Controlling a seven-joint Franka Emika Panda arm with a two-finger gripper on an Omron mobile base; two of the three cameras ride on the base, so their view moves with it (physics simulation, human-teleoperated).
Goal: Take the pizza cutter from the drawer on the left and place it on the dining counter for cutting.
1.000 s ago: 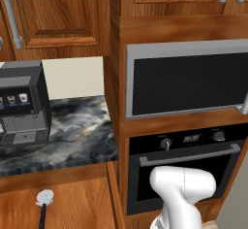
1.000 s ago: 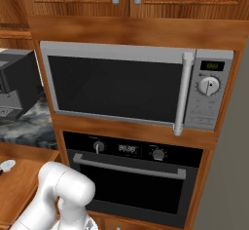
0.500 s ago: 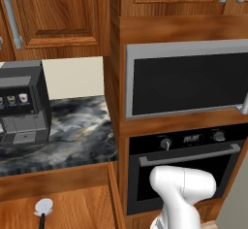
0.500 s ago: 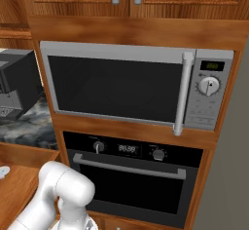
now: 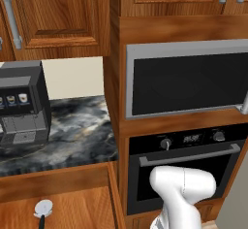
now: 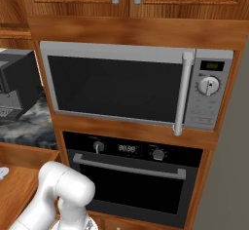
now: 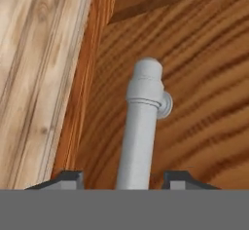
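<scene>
The drawer [image 5: 72,208] stands pulled out at the lower left of the left base view, its wooden floor showing. In it lies the pizza cutter [image 5: 43,208], round grey wheel up and dark handle running off the bottom edge. A sliver of the cutter [image 6: 2,172] shows at the left edge of the right base view. In the hand view the drawer's silver bar handle [image 7: 141,126] rises between the fingertips of my gripper [image 7: 121,178]. The jaws stand open, with a small gap on each side of the bar. The dining counter is out of view.
A black coffee machine [image 5: 22,106] sits on the marbled counter [image 5: 77,131] just above the drawer. To the right a tall wooden unit holds a microwave [image 6: 131,85] and an oven [image 6: 131,175]. Wooden cabinets hang overhead. My white arm [image 5: 181,194] stands before the oven.
The pizza cutter slid a little lower in the left base view as the drawer came further out, then stopped. The jaws have parted from the handle.
</scene>
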